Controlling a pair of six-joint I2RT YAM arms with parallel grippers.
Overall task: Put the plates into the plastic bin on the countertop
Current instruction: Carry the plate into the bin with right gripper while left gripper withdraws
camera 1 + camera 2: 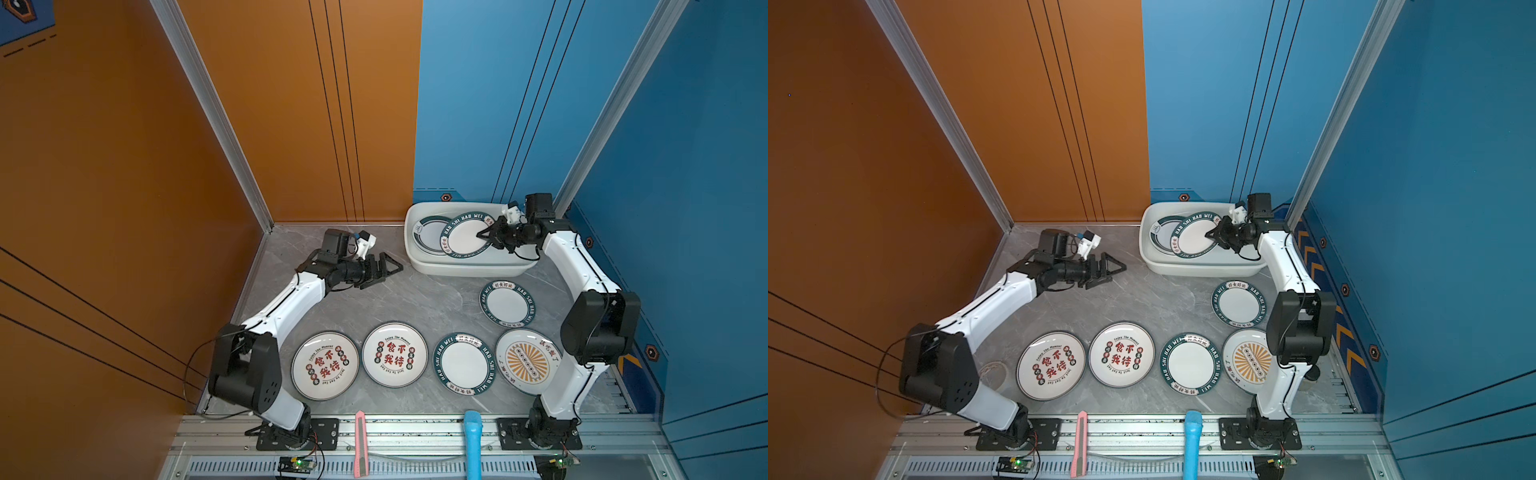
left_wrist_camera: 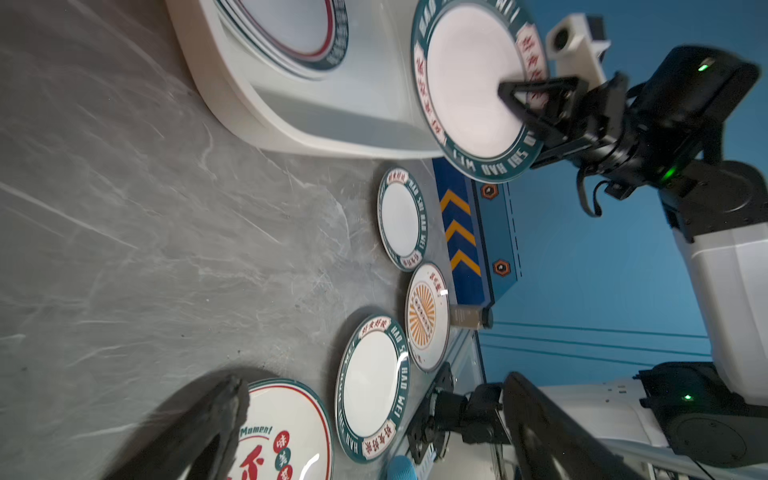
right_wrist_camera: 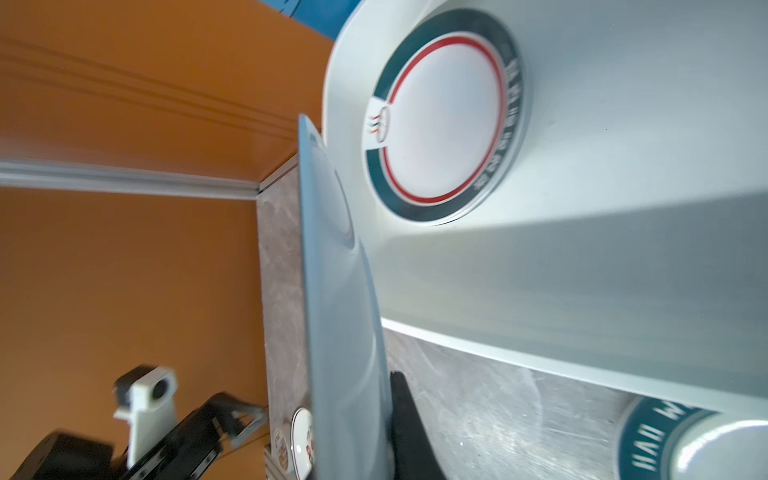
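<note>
The right fingers [image 1: 492,233] are clamped on the right-hand rim of a green-rimmed plate [image 1: 465,236] lettered HAO SHI HAO WEI. In the right wrist view this plate [image 3: 340,316] shows edge-on, with a dark finger pressed against one side. It hangs over the plastic bin [image 1: 411,249]. Its left edge overlaps a second plate [image 1: 428,235], ringed green and red, which lies flat at the bin's left end. The bin stands at the back right of the counter [image 1: 415,303], close to the blue wall.

The left fingers [image 1: 374,282] stand wide apart and hold nothing. They are over bare counter to the left of the bin and point toward it, with only open marble between them and the bin's wall.

Five more plates lie flat on the counter:
- A green-rimmed one [image 1: 507,302] is just in front of the bin.
- Two with red characters [image 1: 325,365] [image 1: 394,354] are in the front row.
- Another green-rimmed one [image 1: 464,363] follows them in that row.
- A sunburst plate [image 1: 528,360] ends the row, its right edge covered by the right arm's elbow [image 1: 598,328].

A clear tape roll [image 1: 994,372] sits beside the left arm's base. On the aluminium rail [image 1: 415,430] at the front lie a pink utility knife [image 1: 360,442] and a blue handle [image 1: 473,440].
</note>
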